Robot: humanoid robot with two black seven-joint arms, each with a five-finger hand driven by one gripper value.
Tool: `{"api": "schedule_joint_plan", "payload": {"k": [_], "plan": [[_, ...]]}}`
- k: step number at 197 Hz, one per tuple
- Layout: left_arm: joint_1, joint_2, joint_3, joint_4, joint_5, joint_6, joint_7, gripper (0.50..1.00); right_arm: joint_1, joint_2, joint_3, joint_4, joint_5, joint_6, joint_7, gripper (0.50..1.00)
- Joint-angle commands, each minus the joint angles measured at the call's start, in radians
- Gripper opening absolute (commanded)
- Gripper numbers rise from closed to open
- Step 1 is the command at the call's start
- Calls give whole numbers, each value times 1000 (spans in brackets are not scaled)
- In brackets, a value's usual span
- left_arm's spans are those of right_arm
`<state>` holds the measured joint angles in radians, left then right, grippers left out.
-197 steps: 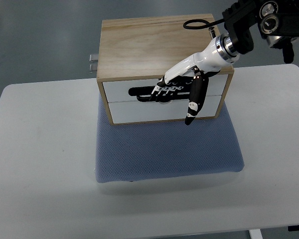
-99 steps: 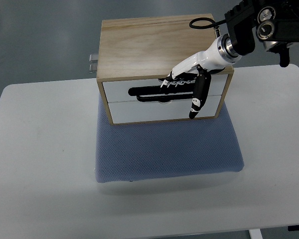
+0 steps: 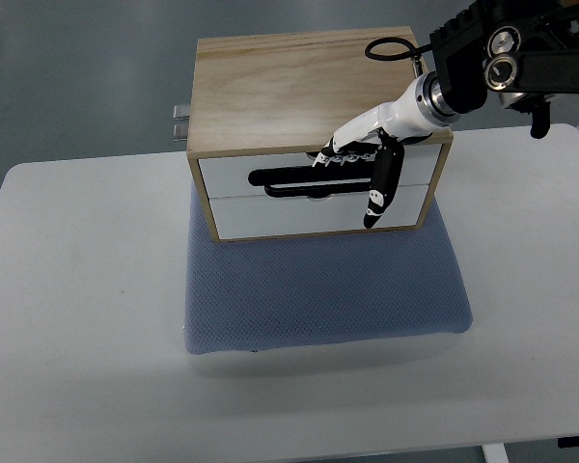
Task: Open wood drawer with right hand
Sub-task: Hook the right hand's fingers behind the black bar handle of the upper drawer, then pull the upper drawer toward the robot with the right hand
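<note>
Looking down at my workspace, I see the wooden drawer box (image 3: 314, 135) sitting at the far edge of a blue mat (image 3: 323, 285) on the white table (image 3: 77, 289). Its 2 white drawer fronts look flush with the frame. My right hand (image 3: 362, 159) reaches in from the upper right and rests against the upper drawer (image 3: 241, 176), fingers (image 3: 336, 157) curled at its dark slot handle (image 3: 289, 178), thumb hanging down across the lower drawer (image 3: 289, 217). I cannot tell whether the fingers actually grip the handle
</note>
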<state>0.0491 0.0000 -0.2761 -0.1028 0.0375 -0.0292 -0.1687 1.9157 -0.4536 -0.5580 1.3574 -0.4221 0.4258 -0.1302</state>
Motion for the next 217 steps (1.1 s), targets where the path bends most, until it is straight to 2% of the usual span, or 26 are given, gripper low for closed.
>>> {"api": "schedule_joint_plan", "payload": {"k": [1,61,123,217], "plan": [[0,0,0,0,-1,0,0,1000,-9,7,1,0,2,-7,1,940],[0,0,0,0,1,0,0,1000,-53,7,17,0,5,-62,3,940],[0,0,0,0,-1,0,0,1000,-53,-3,15,3,46,-55,1,940],[0,0,0,0,1,0,0,1000,-55,-5,15,12,100,-84,1,940]]}}
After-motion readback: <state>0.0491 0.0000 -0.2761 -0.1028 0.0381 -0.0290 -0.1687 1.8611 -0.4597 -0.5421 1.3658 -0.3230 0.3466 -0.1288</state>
